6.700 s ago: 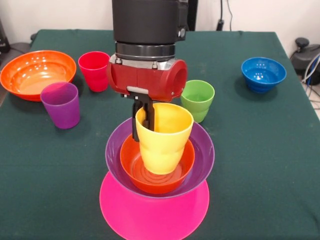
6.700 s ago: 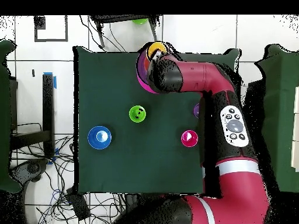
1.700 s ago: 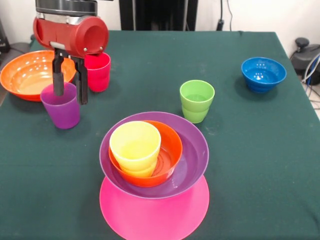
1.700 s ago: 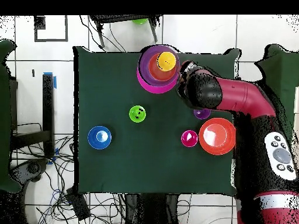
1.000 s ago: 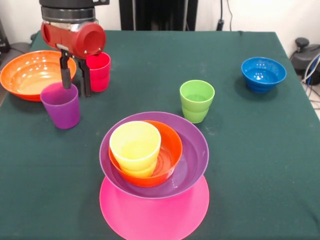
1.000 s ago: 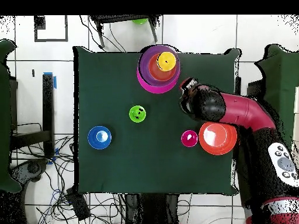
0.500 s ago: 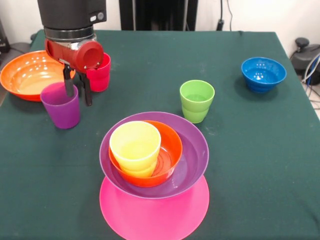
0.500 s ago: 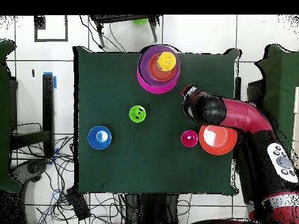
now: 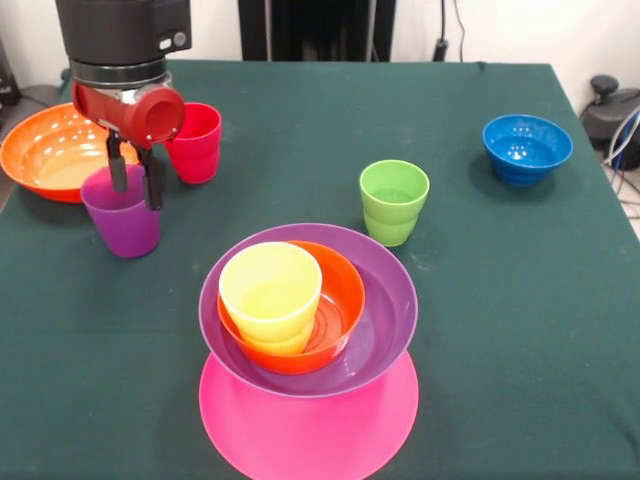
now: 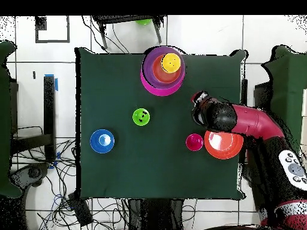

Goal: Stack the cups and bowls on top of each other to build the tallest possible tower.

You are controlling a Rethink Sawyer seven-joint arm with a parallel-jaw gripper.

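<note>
The tower stands near the table's front edge: an upturned pink bowl (image 9: 308, 425), a purple bowl (image 9: 398, 300) on it, a small orange bowl (image 9: 346, 288) inside that, and a yellow cup (image 9: 270, 288) in the orange one. From above the tower (image 10: 157, 82) sits at the table's top edge. My gripper (image 9: 134, 184) is open at the purple cup (image 9: 122, 220), one finger over its mouth and the other outside its right wall. The arm hides this cup in the overhead view. A red cup (image 9: 196, 140) stands just behind, and a green cup (image 9: 394, 200) stands mid-table.
A large orange bowl (image 9: 45, 150) sits at the left edge, close beside the purple cup. A small blue bowl (image 9: 527, 148) rests at the far right. From above, the orange bowl (image 10: 223, 145) and red cup (image 10: 194, 142) lie next to the arm.
The yellow cup was let go inside the small orange bowl. The gripper crossed to the purple cup and, over the last second, shifted slightly left so its fingers straddle the cup's wall.
</note>
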